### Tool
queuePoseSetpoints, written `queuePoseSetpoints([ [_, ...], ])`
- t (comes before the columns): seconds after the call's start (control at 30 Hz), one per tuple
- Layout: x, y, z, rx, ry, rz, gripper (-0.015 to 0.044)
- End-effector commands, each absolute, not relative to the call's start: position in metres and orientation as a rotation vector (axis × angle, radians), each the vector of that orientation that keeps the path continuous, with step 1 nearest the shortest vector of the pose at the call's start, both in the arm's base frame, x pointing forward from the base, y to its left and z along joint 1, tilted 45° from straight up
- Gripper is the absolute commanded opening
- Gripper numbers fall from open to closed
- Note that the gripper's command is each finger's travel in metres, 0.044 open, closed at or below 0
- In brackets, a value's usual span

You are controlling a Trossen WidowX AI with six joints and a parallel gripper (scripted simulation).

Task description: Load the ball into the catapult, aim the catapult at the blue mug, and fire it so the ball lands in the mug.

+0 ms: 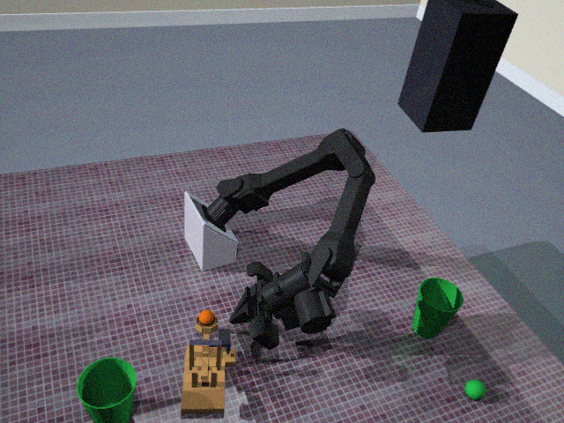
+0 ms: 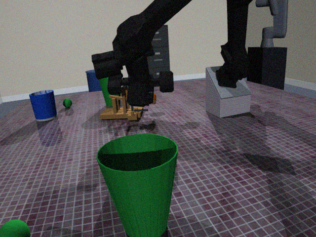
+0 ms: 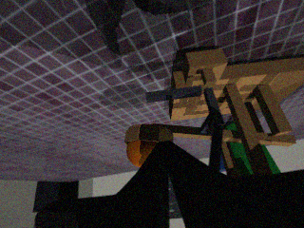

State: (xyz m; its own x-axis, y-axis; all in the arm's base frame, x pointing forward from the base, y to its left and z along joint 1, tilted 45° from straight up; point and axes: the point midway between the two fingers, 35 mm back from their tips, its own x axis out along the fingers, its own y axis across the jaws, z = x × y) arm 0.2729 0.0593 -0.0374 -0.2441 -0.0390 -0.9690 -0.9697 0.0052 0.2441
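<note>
In the top view, your orange ball sits in the cup at the end of the wooden catapult's arm, left of the frame's centre and low down. The catapult runs down from there to the bottom edge; in the wrist view it fills the upper right, with the ball below and left of it. Just beside it in the top view, to the right, is your gripper, its fingers narrow, drawn together with nothing between them. The black arm arches over from a light grey sloped block at the centre left of that view.

Farther out, one green cup stands at the lower left of the top view and another green cup at the right, with a green ball below it. In the exterior view, you find the blue mug upright at the left, and a second green ball near it, to its right.
</note>
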Motion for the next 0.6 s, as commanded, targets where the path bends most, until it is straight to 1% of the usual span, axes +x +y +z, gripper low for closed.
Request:
queuePoseSetpoints([
  [0.0, 0.267, 0.063, -0.045, -1.097, 1.432, 1.379, 0.0000],
  [0.57, 0.259, 0.082, -0.065, -1.095, 1.433, 1.381, 0.0000],
])
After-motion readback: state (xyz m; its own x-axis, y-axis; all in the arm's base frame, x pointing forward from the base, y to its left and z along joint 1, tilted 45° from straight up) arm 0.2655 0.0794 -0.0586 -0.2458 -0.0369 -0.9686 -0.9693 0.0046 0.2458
